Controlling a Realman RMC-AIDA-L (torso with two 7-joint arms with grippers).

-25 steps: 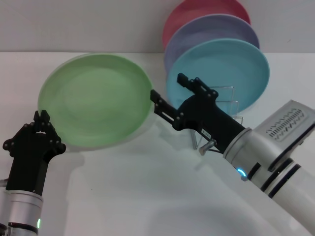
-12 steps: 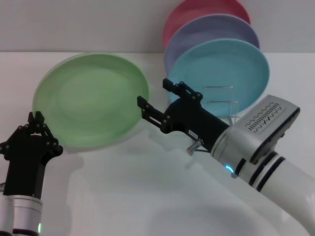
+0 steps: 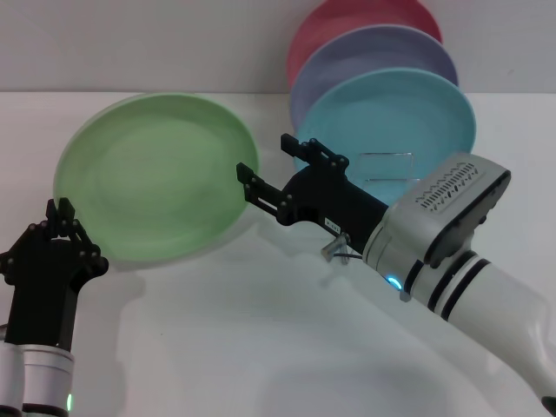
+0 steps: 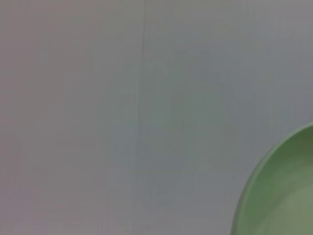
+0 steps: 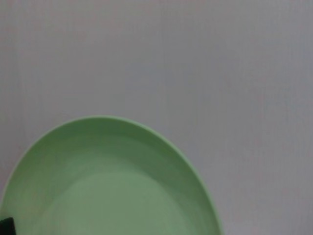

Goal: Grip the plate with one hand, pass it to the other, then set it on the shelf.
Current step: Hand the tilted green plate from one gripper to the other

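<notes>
Landmark: plate (image 3: 156, 178). It is light green, tilted up off the table (image 3: 261, 347) with its face turned toward the head camera, lower edge low at the robot's left.

Left gripper (image 3: 59, 228), slim and black, sits at the plate's lower-left rim. Fingers are pinched together and appear to grasp the rim there; the contact itself is partly hidden by the finger links, so the grip is inferred from the plate standing tilted with nothing else under it. Holding by one edge leaves the opposite rim free for the second hand.

Right gripper (image 3: 265, 169), on the white banded forearm, is at the plate's right rim. Fingers are spread, one prong on each side of the rim line, not pressing. Judgement: this is the approach for the handover, with the jaws set to straddle the edge before they clamp. The right wrist view shows the plate's face filling the lower part of the frame, consistent with a close approach.

Rack (image 3: 393, 174), thin silver wire, stands right of the plate, behind the right forearm. A turquoise plate (image 3: 408, 122), a lavender plate (image 3: 382, 52) and a pink plate (image 3: 347, 22) stand on edge there, one behind another. The green plate is not yet in the rack.

Handover not yet complete; the left hand should not let go before the right one clamps.
</notes>
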